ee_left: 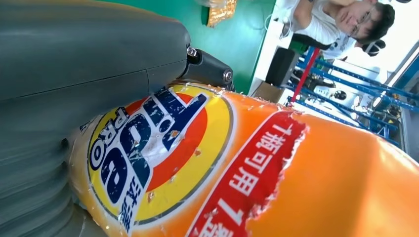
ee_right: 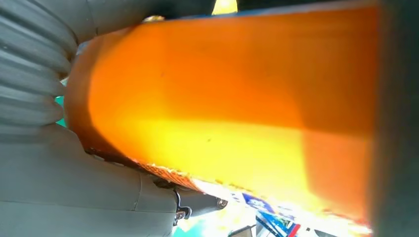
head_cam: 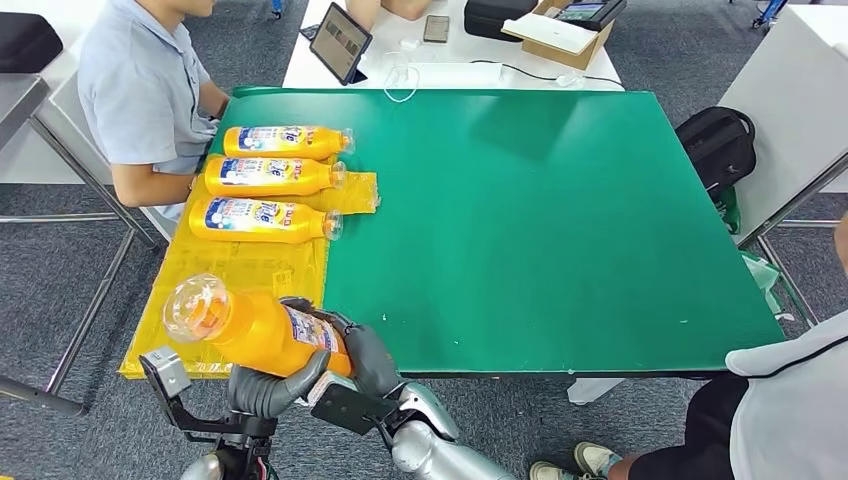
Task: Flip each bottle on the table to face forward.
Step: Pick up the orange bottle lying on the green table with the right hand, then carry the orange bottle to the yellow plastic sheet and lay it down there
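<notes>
Holding one orange detergent bottle [head_cam: 255, 330] clear of the tabletop [head_cam: 540, 220], both hands wrap its body at the near left corner, above the yellow sheet [head_cam: 240, 275]. The left hand [head_cam: 275, 388] cups the bottle from below; the right hand [head_cam: 362, 352] closes around the label end. Both hands are clamped on the bottle, base toward the camera.

Step in hand, by judgement: turning the fourth bottle between the hands before setting it down. Three bottles [head_cam: 268, 177] already lie in a row on the yellow sheet, labels up, caps pointing right.

The next move calls for rotating the held bottle until its printed front faces up, then lowering it just beside the nearest laid bottle [head_cam: 262, 219], parallel to the row, without nudging it.

Readable markings: the left wrist view shows a round yellow-and-orange Tide-style logo [ee_left: 158, 148] with blue lettering, "PRO" on its rim, and a torn red band [ee_left: 252, 173] with white Chinese characters including "可用" and "7".
</notes>
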Tool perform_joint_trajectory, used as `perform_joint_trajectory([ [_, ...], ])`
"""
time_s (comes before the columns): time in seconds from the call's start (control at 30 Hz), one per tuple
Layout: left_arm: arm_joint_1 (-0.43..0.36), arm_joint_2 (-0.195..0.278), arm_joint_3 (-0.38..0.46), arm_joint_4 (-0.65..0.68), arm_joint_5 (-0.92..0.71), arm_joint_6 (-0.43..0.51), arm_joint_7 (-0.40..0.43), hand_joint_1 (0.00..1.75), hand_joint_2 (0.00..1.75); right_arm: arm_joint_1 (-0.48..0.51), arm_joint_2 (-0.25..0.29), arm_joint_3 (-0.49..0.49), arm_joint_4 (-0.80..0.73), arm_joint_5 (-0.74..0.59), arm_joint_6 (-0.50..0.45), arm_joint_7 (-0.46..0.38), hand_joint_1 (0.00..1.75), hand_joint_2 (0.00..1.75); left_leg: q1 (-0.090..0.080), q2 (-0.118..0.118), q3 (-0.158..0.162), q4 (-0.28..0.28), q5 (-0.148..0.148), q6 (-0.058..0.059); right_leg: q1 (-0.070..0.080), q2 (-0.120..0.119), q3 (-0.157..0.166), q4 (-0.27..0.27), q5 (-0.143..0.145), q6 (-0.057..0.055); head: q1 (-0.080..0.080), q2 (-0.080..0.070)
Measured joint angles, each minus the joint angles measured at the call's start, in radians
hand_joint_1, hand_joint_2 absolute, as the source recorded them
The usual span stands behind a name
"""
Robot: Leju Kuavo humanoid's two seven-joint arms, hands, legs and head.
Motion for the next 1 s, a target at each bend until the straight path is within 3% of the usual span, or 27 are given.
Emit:
perform_joint_trajectory([
  [0.03,-0.001,0.0,0.002,0.001,0.003,-0.007,0.002,1.75,1.75,0.0,-0.002,0.0,-0.001,-0.002,0.003,0.001,0.0,0.0,0.0,0.0,0.0,0.0,0.0,0.0,0.0,0.0,0.0,0.0,0.0,0.0,0.0,0.0],
  [0.17,-0.005,0.0,0.009,0.005,-0.01,-0.023,-0.011,1.75,1.75,0.004,-0.005,-0.001,-0.005,-0.004,-0.005,-0.013,0.0,0.0,0.0,0.0,0.0,0.0,0.0,0.0,0.0,0.0,0.0,0.0,0.0,0.0,0.0,0.0],
  [0.4,-0.032,0.0,-0.005,0.006,-0.058,-0.073,-0.064,1.75,1.75,0.049,-0.056,0.007,-0.145,-0.001,-0.165,-0.069,0.0,0.0,0.0,0.0,0.0,0.0,0.0,0.0,0.0,0.0,0.0,0.0,0.0,0.0,0.0,0.0],
  [0.6,-0.064,0.002,0.0,0.011,-0.161,0.012,-0.12,1.75,1.75,0.113,-0.119,-0.005,-0.363,0.018,-0.329,-0.075,0.0,0.0,0.0,-0.001,0.0,0.0,0.0,0.0,0.0,0.0,0.001,0.0,0.0,0.0,0.0,0.0],
  [0.77,-0.067,0.004,0.042,0.028,-0.223,0.095,-0.112,1.75,1.75,0.224,-0.073,-0.211,-0.598,0.235,-0.351,-0.076,0.0,0.0,0.0,-0.002,-0.001,0.0,0.0,0.0,0.0,-0.001,0.0,0.0,0.0,0.0,0.0,0.0],
  [0.87,-0.079,0.006,0.077,0.055,-0.307,0.174,-0.111,1.75,1.75,0.27,-0.03,-0.364,-0.733,0.253,-0.354,-0.075,0.0,0.0,0.0,-0.003,-0.001,0.0,0.0,0.0,0.0,-0.001,0.0,0.0,0.0,0.0,0.0,0.0],
  [1.0,-0.098,0.009,0.118,0.11,-0.395,0.232,-0.109,1.75,1.75,0.313,-0.002,-0.482,-0.829,0.232,-0.354,-0.076,0.0,0.0,0.0,-0.002,-0.001,0.0,0.0,0.0,0.0,-0.001,0.001,0.0,0.0,0.0,-0.001,0.0],
])
